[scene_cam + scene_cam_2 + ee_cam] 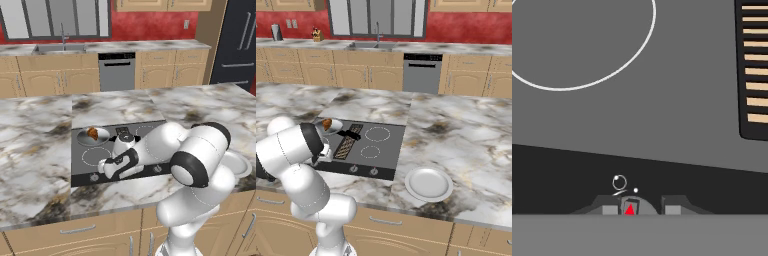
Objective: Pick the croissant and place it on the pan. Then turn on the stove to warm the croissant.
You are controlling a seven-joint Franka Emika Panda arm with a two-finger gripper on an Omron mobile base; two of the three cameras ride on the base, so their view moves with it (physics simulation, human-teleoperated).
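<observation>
Tool [637, 210] at stove [150, 131] front edge, straddling knob [631, 207] (grip unclear); croissant [92, 133] on pan [103, 136].

We see a brown-orange croissant [92, 133] in a silver-grey pan [101, 140], a dark grey stove [387, 150] with white rings, and a white plate [428, 184] on brown-veined marble.

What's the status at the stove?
Pincer low at stove front edge, tips either side of a knob. Croissant sits in pan. Nothing blocking.
</observation>
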